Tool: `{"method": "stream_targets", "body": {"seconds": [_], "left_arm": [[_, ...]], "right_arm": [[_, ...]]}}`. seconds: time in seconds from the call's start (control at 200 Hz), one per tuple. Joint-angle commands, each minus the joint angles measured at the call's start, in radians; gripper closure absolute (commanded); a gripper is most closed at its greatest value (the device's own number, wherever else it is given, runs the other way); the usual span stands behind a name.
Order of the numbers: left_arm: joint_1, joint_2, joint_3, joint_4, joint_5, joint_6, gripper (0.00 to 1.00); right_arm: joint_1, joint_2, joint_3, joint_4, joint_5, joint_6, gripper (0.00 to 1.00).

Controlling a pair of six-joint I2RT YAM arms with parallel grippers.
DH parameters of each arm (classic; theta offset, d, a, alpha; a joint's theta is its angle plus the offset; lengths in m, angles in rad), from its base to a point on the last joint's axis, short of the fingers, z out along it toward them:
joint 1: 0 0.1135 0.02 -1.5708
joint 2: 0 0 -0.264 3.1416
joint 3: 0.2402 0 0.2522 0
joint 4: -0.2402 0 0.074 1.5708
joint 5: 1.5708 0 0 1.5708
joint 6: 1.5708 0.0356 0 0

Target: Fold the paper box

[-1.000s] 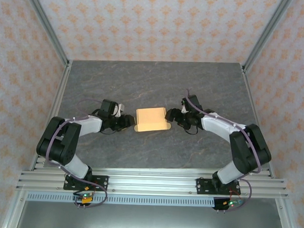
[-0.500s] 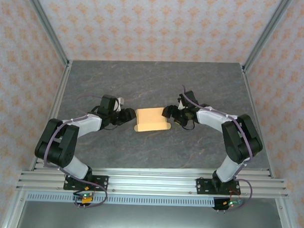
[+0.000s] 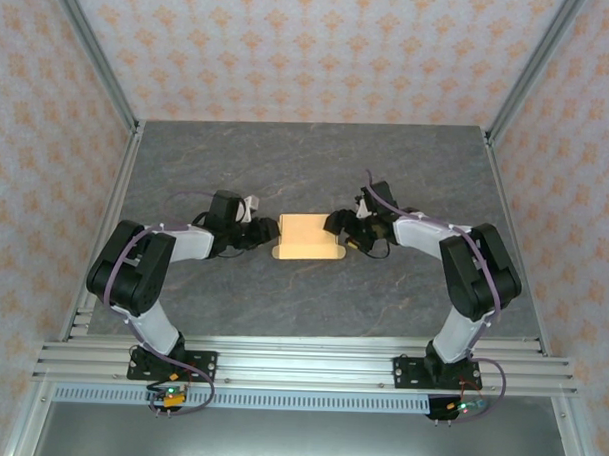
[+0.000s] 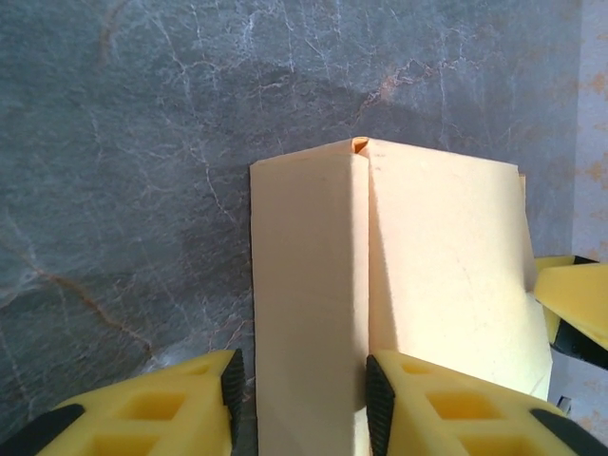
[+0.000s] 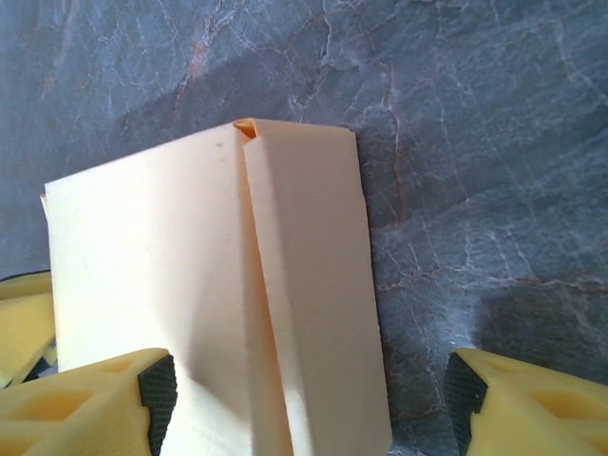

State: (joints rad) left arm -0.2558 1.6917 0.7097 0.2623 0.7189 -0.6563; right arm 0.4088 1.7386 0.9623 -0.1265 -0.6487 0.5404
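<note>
1. Grey marbled table, stretching from the near rail to the back wall.
2. Left arm and right arm, both bent inward from the near edge, wrists low over mid-table.
3. Box, light tan, lying mid-table between the two grippers. Partly folded: a broad panel and a narrower one meeting at a crease that runs from gripper to gripper. Whether the narrow panel is raised or flat, impossible to tell.
4. Right gripper, at the box's right end, spread wide. Box's right side wall sitting in the gap, bare table between the card and one finger. Nothing clamped.
5. Left gripper, at the box's left end, parted moderately, roughly the left side wall's width. One finger lined up with that wall's upper edge, a thin dark gap between the card and the other. No firm hold visible.
</note>
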Motion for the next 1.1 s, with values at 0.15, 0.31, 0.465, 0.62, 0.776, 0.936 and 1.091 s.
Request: {"method": "stream_targets", "body": {"seconds": [0.15, 0.31, 0.465, 0.62, 0.776, 0.936, 1.091], "left_arm": [[-0.002, -0.113, 0.002, -0.070, -0.029, 0.004, 0.33], [-0.004, -0.157, 0.023, -0.106, -0.047, 0.003, 0.30], [-0.022, -0.078, 0.040, -0.072, -0.027, 0.001, 0.32], [-0.062, 0.006, 0.071, -0.065, -0.029, 0.034, 0.40], [-0.070, 0.049, 0.070, -0.051, -0.037, 0.045, 0.55], [-0.057, 0.083, 0.054, -0.026, -0.010, 0.047, 0.64], [-0.020, 0.112, 0.004, 0.084, 0.040, -0.015, 0.71]], "right_arm": [[-0.005, 0.035, 0.014, 0.002, -0.017, -0.004, 0.34], [-0.005, 0.046, 0.036, -0.060, 0.026, -0.036, 0.38], [-0.004, 0.059, 0.038, -0.083, 0.036, -0.050, 0.41], [-0.005, 0.064, 0.030, -0.069, 0.008, -0.049, 0.43], [-0.005, 0.048, 0.025, -0.053, -0.017, -0.045, 0.42], [-0.005, 0.020, 0.029, -0.038, -0.053, -0.037, 0.34], [-0.031, 0.008, 0.006, 0.021, -0.114, 0.016, 0.21]]}}
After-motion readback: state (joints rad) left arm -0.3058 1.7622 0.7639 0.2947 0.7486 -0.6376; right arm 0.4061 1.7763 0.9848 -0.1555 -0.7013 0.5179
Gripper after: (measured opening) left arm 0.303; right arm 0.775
